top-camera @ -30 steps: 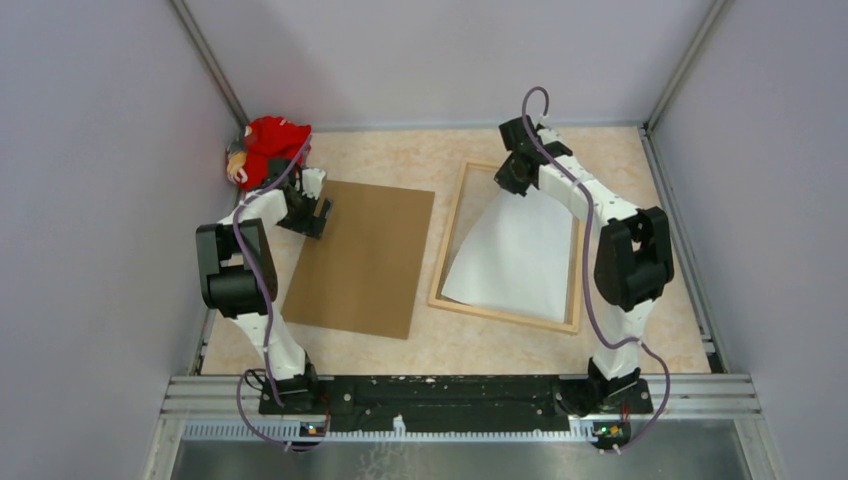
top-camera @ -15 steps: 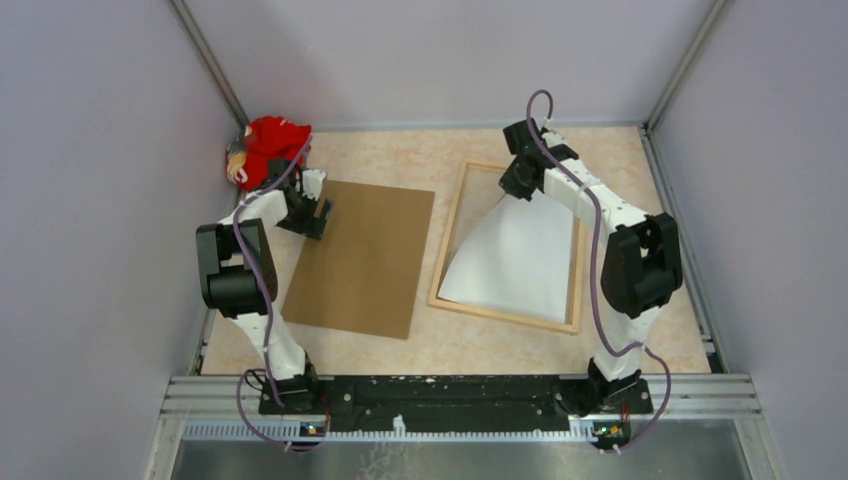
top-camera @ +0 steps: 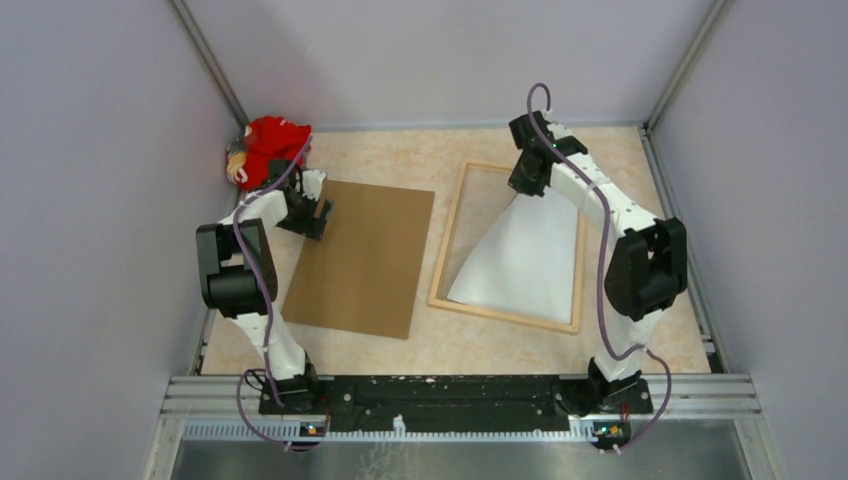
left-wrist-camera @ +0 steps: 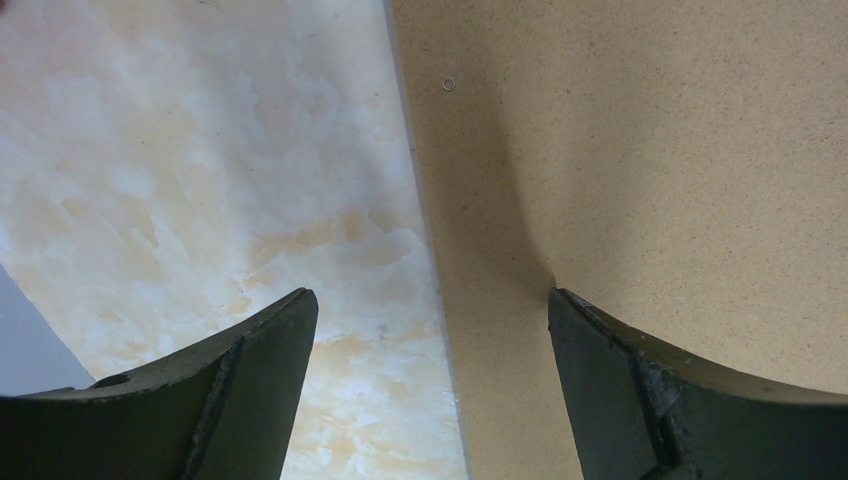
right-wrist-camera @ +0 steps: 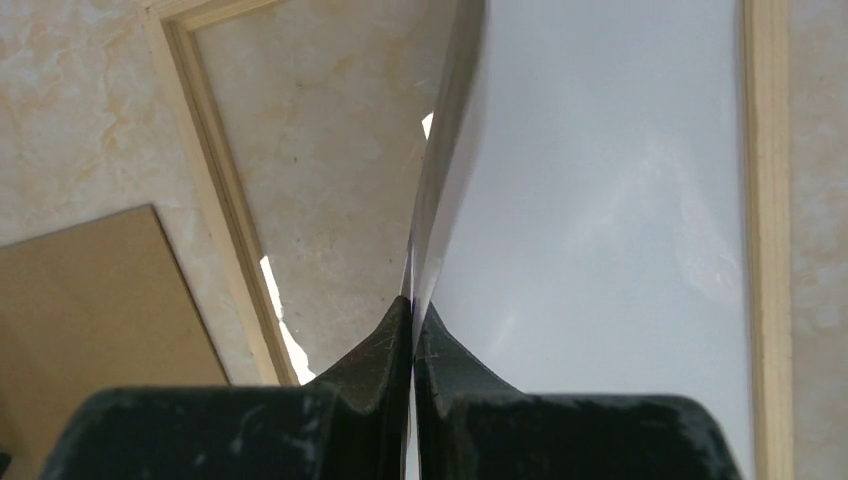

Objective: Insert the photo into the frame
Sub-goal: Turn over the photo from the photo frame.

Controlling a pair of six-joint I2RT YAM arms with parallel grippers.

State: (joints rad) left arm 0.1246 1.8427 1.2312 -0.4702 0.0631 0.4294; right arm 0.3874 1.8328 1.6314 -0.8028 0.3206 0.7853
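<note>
One photo (top-camera: 515, 255) now farther right over one frame (top-camera: 500, 313)

Photo (top-camera: 520, 255) back: smooth paper w/ slight sheen. Frame (top-camera: 447, 240): pale bare wood, matt. Board (top-camera: 365, 255): brown fibreboard, fine-speckled, matt. Surface (top-camera: 400, 160): smooth, beige marbled finish. Right gripper (right-wrist-camera: 412, 308): black plastic, scuffed. Far-left corner: red cloth item (top-camera: 275, 140).

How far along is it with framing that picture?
Done: the photo seems to rest its near edge inside the frame. In hand: the right gripper pinches its far edge, holding it raised. Left: lay it flat. The left gripper hangs open over the brown board.
</note>
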